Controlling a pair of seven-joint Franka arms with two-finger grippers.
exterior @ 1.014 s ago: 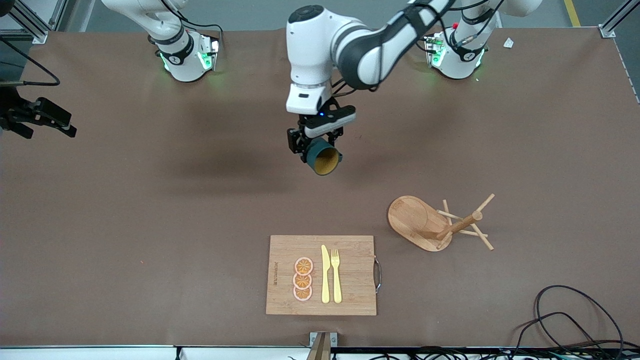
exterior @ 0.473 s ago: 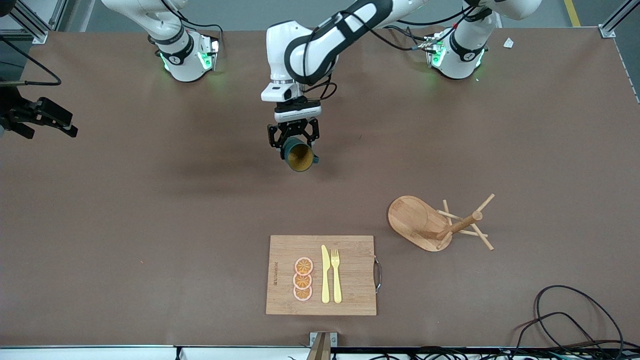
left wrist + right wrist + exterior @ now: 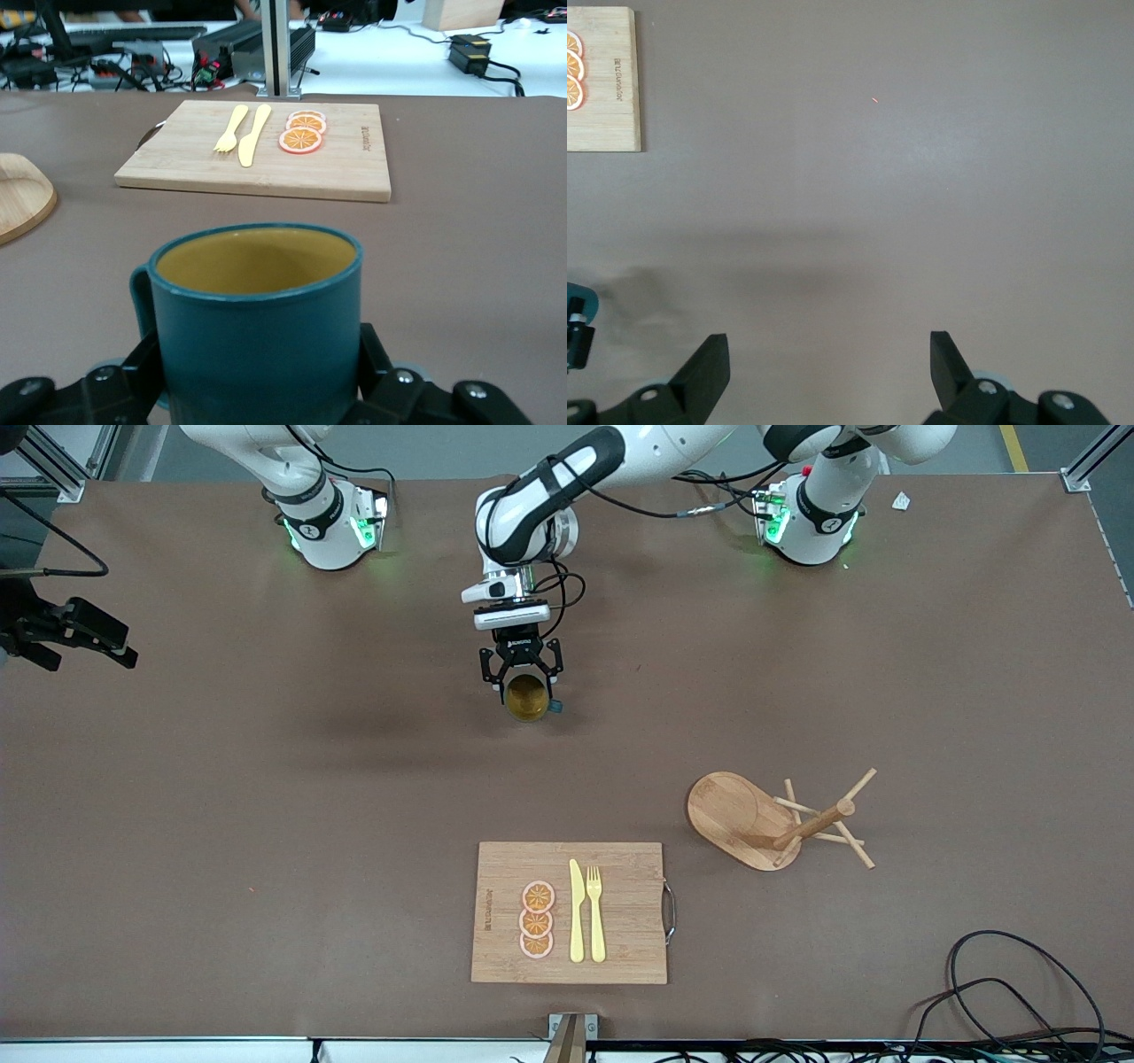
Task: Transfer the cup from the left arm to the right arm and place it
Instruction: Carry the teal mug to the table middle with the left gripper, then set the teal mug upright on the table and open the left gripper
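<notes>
Both arms are glossy white with rounded link shells and dark grey to black joint bands. Each base (image 3: 330, 530) carries a black collar with a small white mark and a green glowing light beside it. Thin black cables loop along the left arm (image 3: 540, 500) and hang near its wrist. The left gripper (image 3: 521, 682) is black beneath a white flange; the right gripper (image 3: 828, 359) has black jaws with visible screws.

Left arm reaches mid-table, wrist down, left gripper (image 3: 524, 676) clamped on cup (image 3: 528, 698). Right arm waits, right gripper (image 3: 830, 354) above bare table, fingers spread wide.
</notes>
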